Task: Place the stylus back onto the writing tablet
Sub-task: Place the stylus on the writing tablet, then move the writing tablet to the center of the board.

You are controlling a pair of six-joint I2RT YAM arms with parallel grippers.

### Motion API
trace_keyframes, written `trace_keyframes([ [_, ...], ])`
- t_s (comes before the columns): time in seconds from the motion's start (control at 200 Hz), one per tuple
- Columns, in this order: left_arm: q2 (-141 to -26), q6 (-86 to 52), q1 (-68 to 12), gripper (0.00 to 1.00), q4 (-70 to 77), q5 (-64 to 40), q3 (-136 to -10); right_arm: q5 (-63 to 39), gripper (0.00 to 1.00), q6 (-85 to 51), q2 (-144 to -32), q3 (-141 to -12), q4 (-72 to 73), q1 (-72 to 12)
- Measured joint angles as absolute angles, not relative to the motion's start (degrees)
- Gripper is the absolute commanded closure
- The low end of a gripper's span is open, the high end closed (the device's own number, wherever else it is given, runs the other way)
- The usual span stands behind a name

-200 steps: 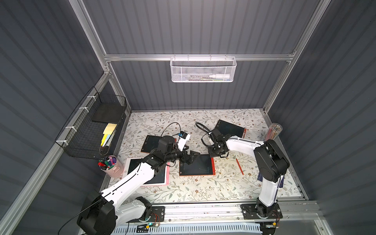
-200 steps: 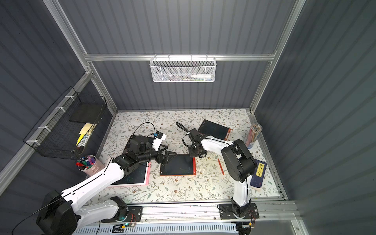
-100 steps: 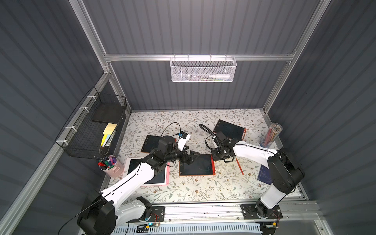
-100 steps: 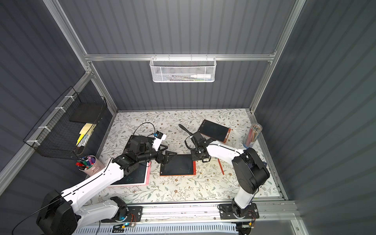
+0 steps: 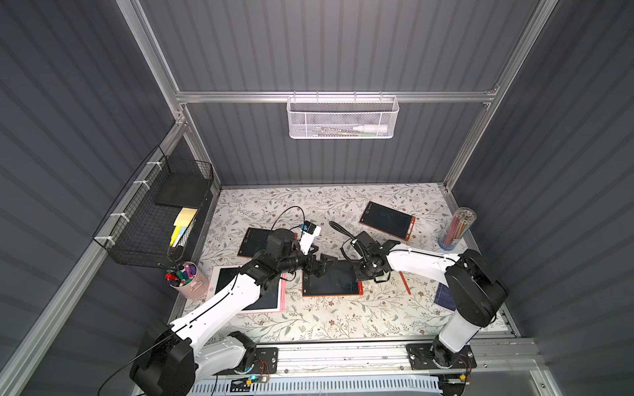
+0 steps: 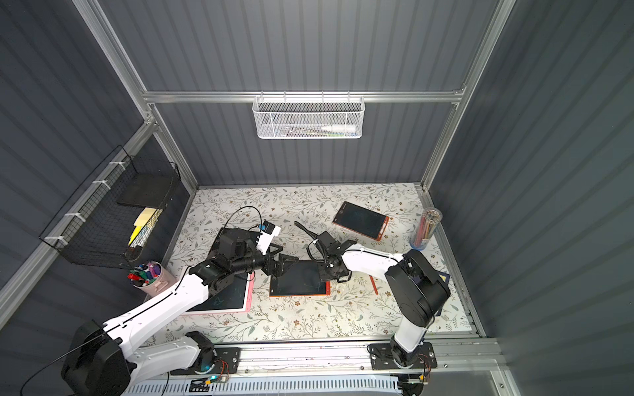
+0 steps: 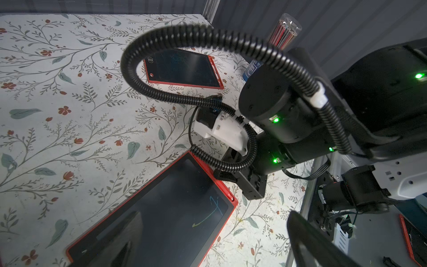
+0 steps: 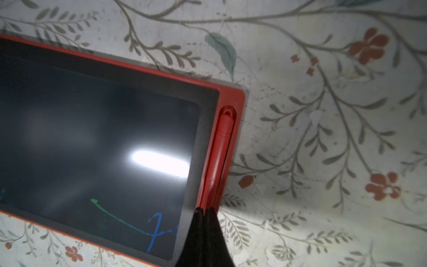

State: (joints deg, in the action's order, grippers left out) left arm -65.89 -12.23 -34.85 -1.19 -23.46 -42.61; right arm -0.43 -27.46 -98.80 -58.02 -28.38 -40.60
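Red stylus (image 8: 218, 148) lies slotted at the writing tablet's (image 8: 92, 120) three o'clock; closed right gripper (image 8: 204, 211) seemingly seats it (left gripper (image 5: 324, 265) gapes wide); next, lift clear.

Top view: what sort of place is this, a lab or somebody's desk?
Probably a robot test booth dressed as a stationery desk: grey panelled walls on an aluminium frame, two arms bolted to a front rail, and writing tablets and a marker cup on a floral table.
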Motion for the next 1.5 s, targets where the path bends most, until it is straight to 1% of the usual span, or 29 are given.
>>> trace_keyframes([
  [0.405, -65.89, -12.23, -34.85, 0.01, -1.19, -23.46, -42.61, 3.11, 1.00, -27.66, -101.14, -60.49, -30.22, -41.74],
  [0.625, -65.89, -12.25, -34.85, 0.01, -1.19, -23.44, -42.61, 5.02, 1.00, -28.38, -103.74, -63.88, -32.27, -42.26],
  [0.79, -65.73, -12.25, -34.85, 0.01, -1.21, -23.42, -42.61, 5.39, 1.00, -28.80, -103.31, -63.77, -32.27, -42.30],
  [0.911, -65.23, -12.25, -34.85, 0.01, -1.21, -23.38, -42.61, 4.08, 1.00, -29.15, -100.38, -62.85, -32.88, -41.39],
  [1.191, -62.81, -13.23, -35.33, 0.01, -2.13, -21.91, -42.61, 2.04, 0.82, -29.78, -89.56, -58.02, -33.06, -36.36],
  [1.331, -62.19, -15.22, -36.99, 0.01, -3.44, -20.38, -42.61, 1.28, 0.74, -29.87, -86.08, -53.25, -33.32, -31.24],
  [1.421, -61.87, -17.91, -39.83, 0.00, -3.97, -18.52, -42.33, 1.23, 0.69, -29.50, -84.64, -51.90, -33.65, -27.11],
  [1.501, -61.82, -21.34, -45.08, 0.01, -4.05, -16.14, -42.30, 1.26, 0.67, -29.54, -84.44, -52.05, -33.45, -23.18],
])
